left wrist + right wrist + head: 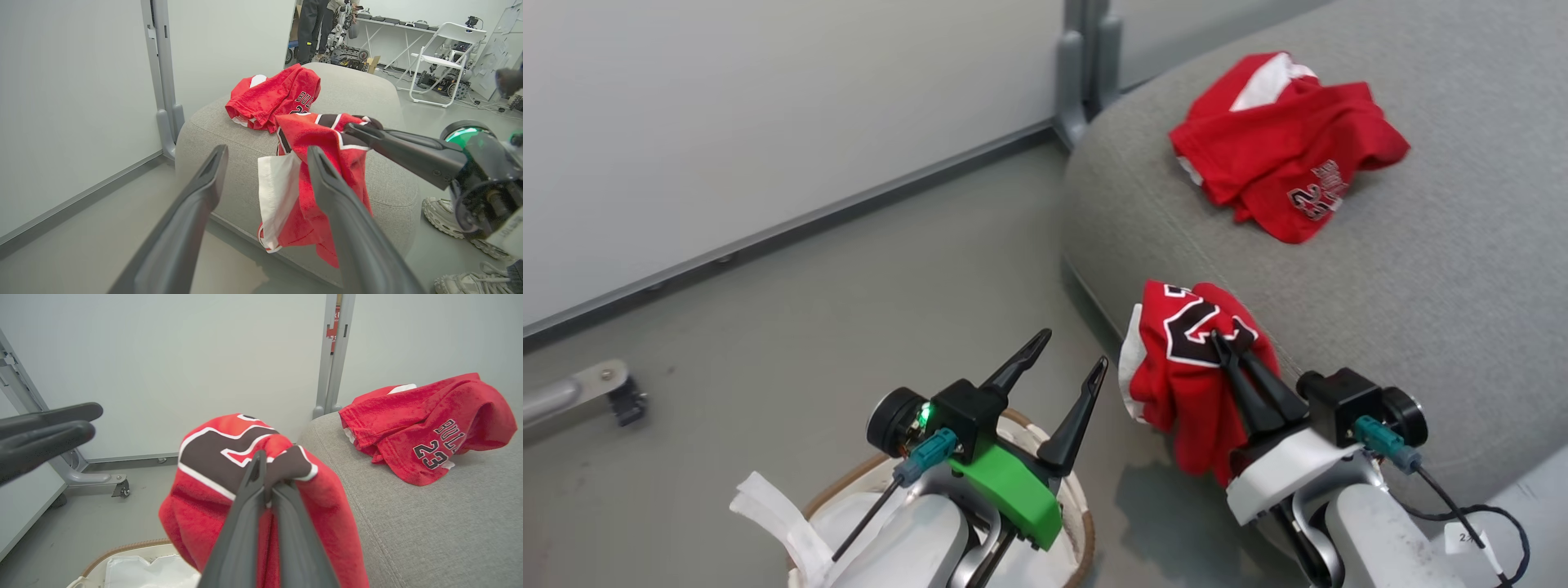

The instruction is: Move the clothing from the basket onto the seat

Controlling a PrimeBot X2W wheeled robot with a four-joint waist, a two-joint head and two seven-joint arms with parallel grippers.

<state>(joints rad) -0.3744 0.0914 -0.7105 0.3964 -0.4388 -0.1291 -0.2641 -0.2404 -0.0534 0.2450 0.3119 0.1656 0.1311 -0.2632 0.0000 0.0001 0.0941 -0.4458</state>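
Observation:
My right gripper (1223,336) is shut on a bright red jersey (1184,376) with black, white-edged numerals. It holds the jersey in the air at the near edge of the grey seat (1380,310), and the cloth droops below the fingers. The right wrist view shows the jersey (212,457) bunched over the closed fingers (245,506). A second red jersey (1282,147) lies crumpled on the seat further back. My left gripper (1074,347) stands open and holds nothing, above the cream basket (837,487), whose white liner (143,571) shows inside.
Grey floor runs between the basket and the seat. A pale wall panel with a grey post (1086,65) stands behind. A caster foot (621,400) sits at the left. In the left wrist view, a person's shoes (445,216) are beside the seat and a white folding chair (445,53) stands beyond.

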